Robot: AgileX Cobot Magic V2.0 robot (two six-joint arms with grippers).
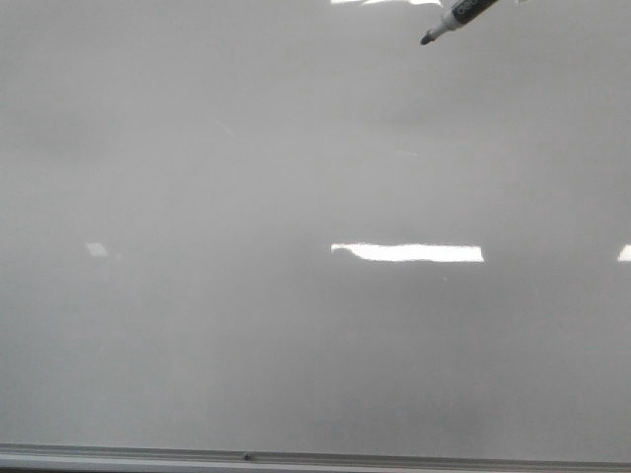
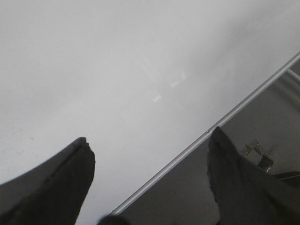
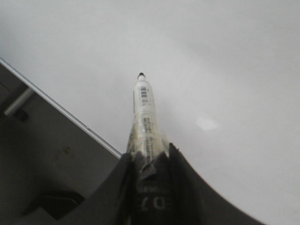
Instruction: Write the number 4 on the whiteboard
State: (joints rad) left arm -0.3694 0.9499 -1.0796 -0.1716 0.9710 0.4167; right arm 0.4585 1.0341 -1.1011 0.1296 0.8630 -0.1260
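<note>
The whiteboard [image 1: 246, 296] fills the front view, pale grey and glossy; no number 4 or other mark shows on it. A marker [image 1: 449, 22] with a black tip enters at the top right, its tip pointing down-left near the board. In the right wrist view my right gripper [image 3: 149, 152] is shut on the marker [image 3: 144, 112], which sticks out with its tip [image 3: 140, 75] toward the whiteboard [image 3: 225, 70]. My left gripper [image 2: 150, 145] is open and empty, hanging over the whiteboard [image 2: 93, 70] by its rail. Neither gripper itself shows in the front view.
A thin metal rail [image 1: 296, 457] runs along the board's bottom edge; it also shows in the left wrist view [image 2: 206, 133] and the right wrist view [image 3: 65, 112]. Bright light reflections [image 1: 409, 252] lie on the board. Dark floor [image 2: 262, 122] lies beyond the rail.
</note>
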